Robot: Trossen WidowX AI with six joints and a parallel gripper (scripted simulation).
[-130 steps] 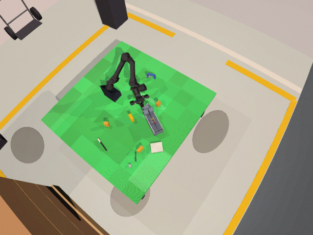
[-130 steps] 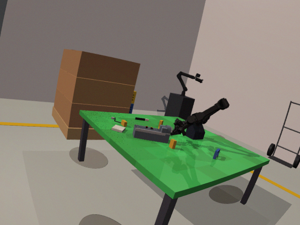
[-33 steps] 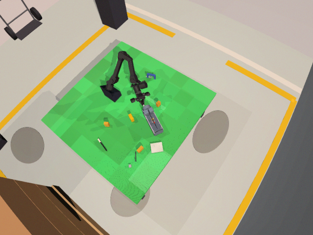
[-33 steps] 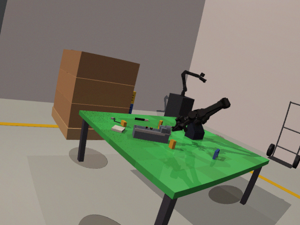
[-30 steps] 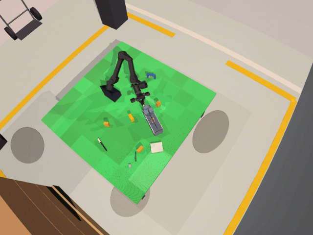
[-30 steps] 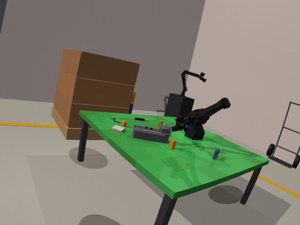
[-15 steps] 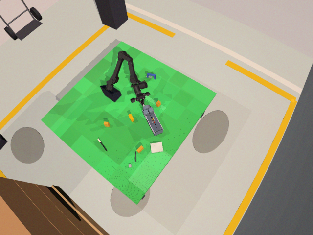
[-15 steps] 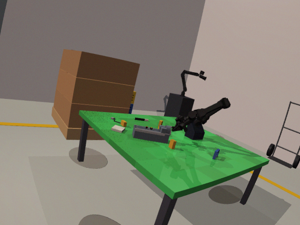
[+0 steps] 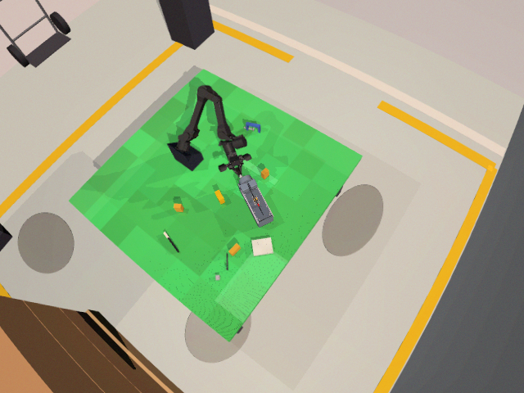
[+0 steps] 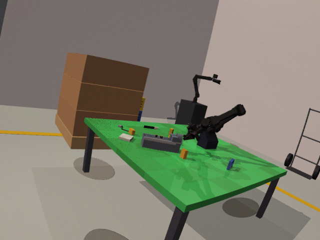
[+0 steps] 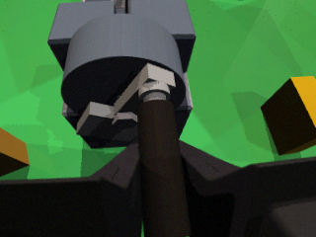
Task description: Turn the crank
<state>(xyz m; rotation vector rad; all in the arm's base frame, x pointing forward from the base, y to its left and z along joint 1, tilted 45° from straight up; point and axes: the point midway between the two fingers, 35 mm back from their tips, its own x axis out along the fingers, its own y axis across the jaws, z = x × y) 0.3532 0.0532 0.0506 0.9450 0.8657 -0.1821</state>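
Observation:
The grey machine (image 9: 247,184) (image 10: 161,146) (image 11: 123,41) stands on the green table, its crank end toward the arm. In the wrist view the light grey crank arm (image 11: 159,74) slants up to the right across the dark round face, and the dark handle (image 11: 159,128) sticks out toward the camera. My gripper (image 9: 240,173) (image 10: 184,137) (image 11: 155,145) is shut on the handle, one finger on each side. In the top view the small red pointer (image 9: 258,205) sits slightly beyond the brass marks (image 9: 255,200), toward the end away from the crank; the exact gap is too small to read.
Orange blocks (image 9: 265,173) (image 10: 183,153) (image 11: 303,106) and a yellow block (image 9: 219,196) stand on either side of the machine. A white box (image 9: 262,246) (image 10: 126,137) lies beyond its far end. A blue bracket (image 9: 253,125) (image 10: 230,164) and a black-and-white pen (image 9: 171,242) (image 10: 150,127) are farther off.

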